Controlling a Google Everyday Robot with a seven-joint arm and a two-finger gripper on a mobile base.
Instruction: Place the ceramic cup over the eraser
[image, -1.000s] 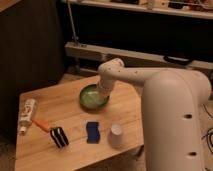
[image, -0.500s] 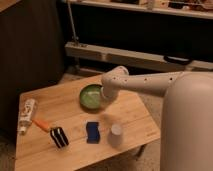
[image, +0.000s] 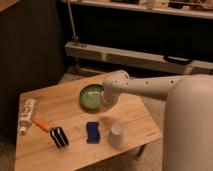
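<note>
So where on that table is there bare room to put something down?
Bare wood lies between the green bowl and the white bottle, along the front edge before the eraser, and right of the bowl toward the table corner. The row of orange stick, eraser, blue pad and ceramic cup is crowded. The gripper, shut, hangs at the bowl's right rim.

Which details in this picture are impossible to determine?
Camera view:
The gripper, shut, between green bowl and ceramic cup: only a faint smear, outline unclear.
The ceramic cup: too small to tell which end faces up.
The bottle label: too small to read.
The robot body: cut off by right edge.
</note>
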